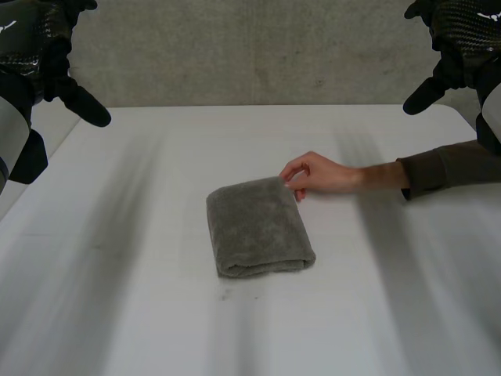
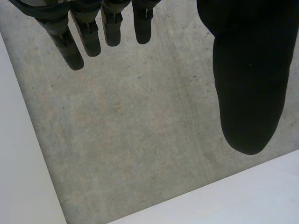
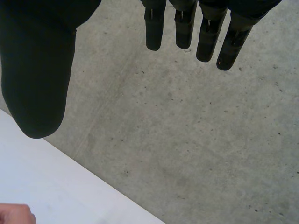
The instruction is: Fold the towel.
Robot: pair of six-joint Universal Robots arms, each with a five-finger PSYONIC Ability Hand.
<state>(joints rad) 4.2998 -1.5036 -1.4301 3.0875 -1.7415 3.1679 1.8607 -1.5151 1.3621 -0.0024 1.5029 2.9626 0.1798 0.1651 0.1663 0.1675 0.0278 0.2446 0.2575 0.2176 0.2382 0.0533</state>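
A grey towel [image 1: 257, 227] lies folded into a small thick rectangle in the middle of the white table [image 1: 117, 298]. A person's hand [image 1: 317, 174] reaches in from the right and touches the towel's far right corner. My left hand [image 1: 47, 59] hangs raised at the far left, well away from the towel, its fingers [image 2: 77, 39] and thumb straight and apart, holding nothing. My right hand [image 1: 454, 47] is raised at the far right, also open and empty, with straight fingers [image 3: 205, 35].
The person's forearm [image 1: 438, 168] in a dark sleeve stretches across the table's right side. A grey concrete floor shows beyond the table's far edge. The person's hand [image 3: 16, 213] is well to the left of my right hand.
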